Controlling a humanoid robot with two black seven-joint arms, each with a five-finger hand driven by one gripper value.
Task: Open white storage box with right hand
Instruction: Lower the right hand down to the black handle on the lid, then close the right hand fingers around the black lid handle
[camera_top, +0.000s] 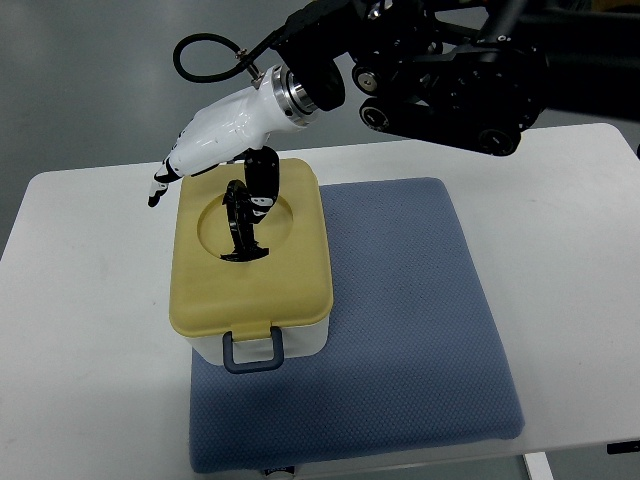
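Observation:
The storage box stands on the left part of a blue mat. It has a white body (305, 341), a yellow lid (292, 272) that is down, and a grey-blue latch (252, 351) on its near side. A black handle (240, 228) stands up in the lid's round recess. My right hand (207, 165), white with dark fingertips, hovers over the lid's far edge. Its fingers (165, 183) stretch out to the left past the box, and its thumb (263, 182) points down next to the handle. Nothing is grasped. Whether the thumb touches the handle I cannot tell.
The blue mat (400, 320) lies on a white table (90, 350). The table's near edge runs just below the mat. My right arm's black links (450, 80) cross above the table's far edge, with a black cable loop (200, 55) beside the wrist.

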